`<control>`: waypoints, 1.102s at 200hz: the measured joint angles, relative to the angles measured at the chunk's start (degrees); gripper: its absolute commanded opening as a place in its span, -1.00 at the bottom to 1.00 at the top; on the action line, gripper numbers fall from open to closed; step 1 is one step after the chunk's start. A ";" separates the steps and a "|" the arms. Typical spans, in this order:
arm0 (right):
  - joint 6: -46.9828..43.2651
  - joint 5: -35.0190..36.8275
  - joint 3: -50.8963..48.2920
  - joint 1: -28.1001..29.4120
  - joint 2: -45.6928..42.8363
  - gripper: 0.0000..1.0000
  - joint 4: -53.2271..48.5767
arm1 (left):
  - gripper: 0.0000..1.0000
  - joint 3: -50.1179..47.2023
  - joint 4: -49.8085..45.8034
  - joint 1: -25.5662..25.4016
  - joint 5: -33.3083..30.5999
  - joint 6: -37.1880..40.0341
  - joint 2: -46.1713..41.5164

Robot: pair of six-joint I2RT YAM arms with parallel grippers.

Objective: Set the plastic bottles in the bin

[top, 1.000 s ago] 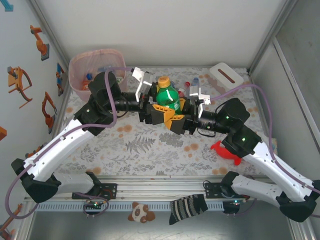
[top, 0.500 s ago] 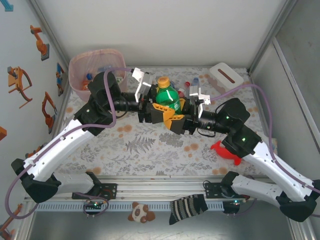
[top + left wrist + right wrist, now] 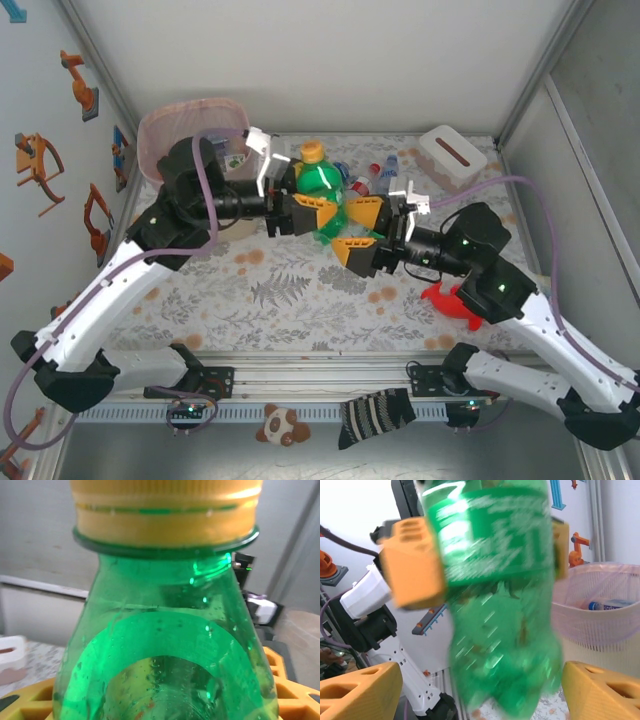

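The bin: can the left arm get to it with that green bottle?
Probably yes. The left gripper is clamped on the green bottle, and the right gripper stands open, clear of it. The bin sits in the far left corner, on that arm's own side, with nothing tall between.

Glossy see-thru green plastic bottle point(image 3: 322, 185) w/ matt yellow cap point(image 3: 312, 151).

The table point(image 3: 290, 290) is covered with a grey cloth of leaves and flowers. The bin point(image 3: 190, 104) stands at its far left corner and a white tissue box point(image 3: 452, 150) at the far right. Between them, a few small bottles point(image 3: 385, 170) lie by the far edge. A red toy point(image 3: 445, 297) sits to the right.
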 measured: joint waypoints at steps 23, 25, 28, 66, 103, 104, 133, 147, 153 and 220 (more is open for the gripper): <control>-0.96 3.15 0.24 0.11 -1.62 0.64 -3.26 | 0.06 2.71 -5.35 4.20 -7.89 0.87 -0.48; -1.09 3.69 0.39 0.11 -1.68 0.64 -3.72 | 0.06 3.02 -5.99 4.55 -8.83 0.98 -0.48; -1.27 4.31 0.59 0.15 -1.75 0.64 -4.31 | 0.07 3.39 -6.80 4.87 -9.81 1.14 -0.48; -3.19 14.03 3.78 0.15 -0.96 0.61 -11.56 | 0.06 9.29 -18.40 10.43 -22.73 2.89 0.55; -4.09 18.86 4.57 0.15 -0.07 0.60 -15.17 | 0.05 13.75 -27.17 19.71 -30.67 3.02 3.74; -4.11 18.86 4.57 0.15 -0.02 0.60 -15.23 | 0.06 13.84 -27.32 19.93 -30.80 3.02 3.82; -4.28 20.13 4.57 0.15 0.52 0.59 -16.28 | 0.05 17.05 -32.85 26.97 -34.58 3.02 7.85; -4.28 20.35 4.57 0.15 0.59 0.59 -16.92 | 0.04 18.95 -35.21 29.92 -35.89 3.02 10.12; -4.28 20.35 4.57 0.15 0.61 0.59 -17.14 | 0.05 19.87 -36.17 30.99 -36.39 3.02 11.17; -4.28 20.28 4.57 0.15 1.07 0.57 -17.44 | 0.04 33.77 -46.93 39.41 -42.10 3.58 25.42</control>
